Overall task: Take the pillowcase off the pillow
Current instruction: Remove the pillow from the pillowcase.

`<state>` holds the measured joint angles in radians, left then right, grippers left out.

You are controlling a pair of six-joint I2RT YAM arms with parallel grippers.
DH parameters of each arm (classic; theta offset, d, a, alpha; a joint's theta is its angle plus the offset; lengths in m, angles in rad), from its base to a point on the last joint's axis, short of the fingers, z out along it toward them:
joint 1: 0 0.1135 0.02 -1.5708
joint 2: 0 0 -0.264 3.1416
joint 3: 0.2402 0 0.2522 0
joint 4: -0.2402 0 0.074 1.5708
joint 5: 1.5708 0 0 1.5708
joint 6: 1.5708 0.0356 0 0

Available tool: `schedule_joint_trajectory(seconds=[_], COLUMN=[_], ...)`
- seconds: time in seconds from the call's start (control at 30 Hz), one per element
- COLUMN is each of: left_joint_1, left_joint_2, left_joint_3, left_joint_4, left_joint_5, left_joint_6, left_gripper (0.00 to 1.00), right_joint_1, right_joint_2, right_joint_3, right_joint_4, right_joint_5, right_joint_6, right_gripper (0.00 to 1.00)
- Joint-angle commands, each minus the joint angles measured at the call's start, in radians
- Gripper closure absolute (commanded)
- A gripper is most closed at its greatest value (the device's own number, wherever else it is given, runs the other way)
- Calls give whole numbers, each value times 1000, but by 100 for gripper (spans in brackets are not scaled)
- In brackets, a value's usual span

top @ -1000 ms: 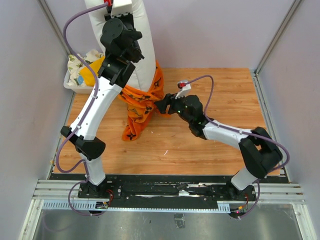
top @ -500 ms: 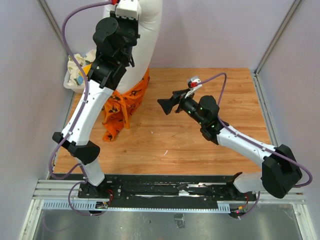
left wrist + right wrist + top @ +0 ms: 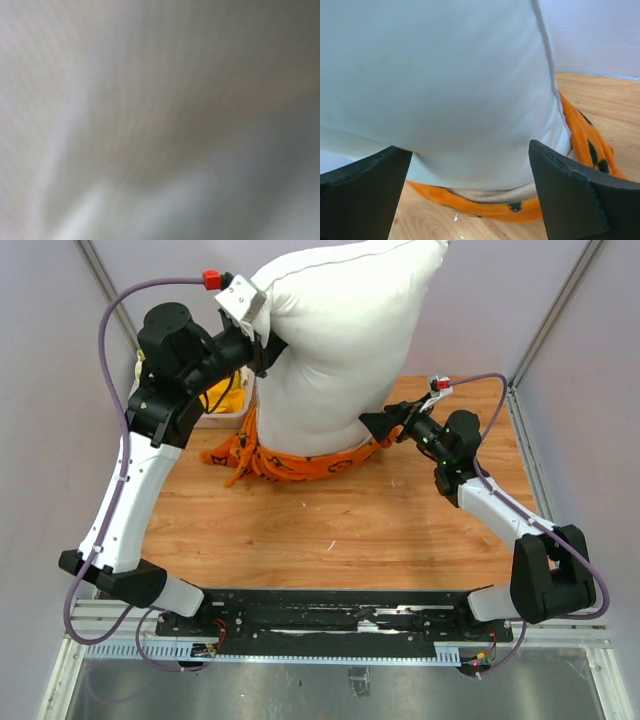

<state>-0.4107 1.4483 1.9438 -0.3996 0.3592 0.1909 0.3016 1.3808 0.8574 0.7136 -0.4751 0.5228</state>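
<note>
The big white pillow (image 3: 340, 350) hangs upright over the back of the table, its broad face toward the camera. My left gripper (image 3: 258, 338) is pressed into its upper left edge and shut on it. The left wrist view shows only blurred white fabric (image 3: 160, 120), with no fingers visible. The orange pillowcase (image 3: 300, 462) with black motifs is bunched around the pillow's bottom end and hangs above the wood. My right gripper (image 3: 375, 425) stands open at the pillow's lower right. Its wrist view shows the pillow (image 3: 445, 85) and the pillowcase (image 3: 485, 209), pale inside, just ahead of the right gripper (image 3: 467, 150).
A white bin (image 3: 210, 421) holding yellow cloth (image 3: 228, 398) stands at the back left, partly behind my left arm. Grey walls and metal posts enclose the wooden table (image 3: 330, 540) on three sides.
The left arm swung the pillow rightward and turned it broad side on. The pillowcase stayed at the pillow's bottom end. My right gripper opened wide and moved back right beside the pillow.
</note>
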Motion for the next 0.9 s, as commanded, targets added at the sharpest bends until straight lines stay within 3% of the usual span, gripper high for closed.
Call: schedule_joint_trajectory(seconds=[0.0,0.1,0.27,0.53,0.67,0.87], left_joint_1=[23,23,24,37,47,55], left_joint_2=[-10,45,-32,-23,81,23], left_joint_3=[240,332,125,185,417,323], left_joint_4=[241,158,325,307,86,156], left_joint_5=[46,66,169,180,127,157], left_joint_6=[-29,14,122,27,-2,-51], left_gripper=[100,100,100,100,100,100], right_joint_1=[-64,-91,-128,-163,-168,-181], right_joint_2=[11,25,51,108,168,260], right_joint_3=[-39,-59,-71,-52,-29,12], right_joint_4=[95,113,142,185,215,232], right_joint_5=[-69,-70,-106,-115,-122,-116], right_joint_6=[71,77,95,130,159,201], right_gripper=[1,2,2,1,2,2])
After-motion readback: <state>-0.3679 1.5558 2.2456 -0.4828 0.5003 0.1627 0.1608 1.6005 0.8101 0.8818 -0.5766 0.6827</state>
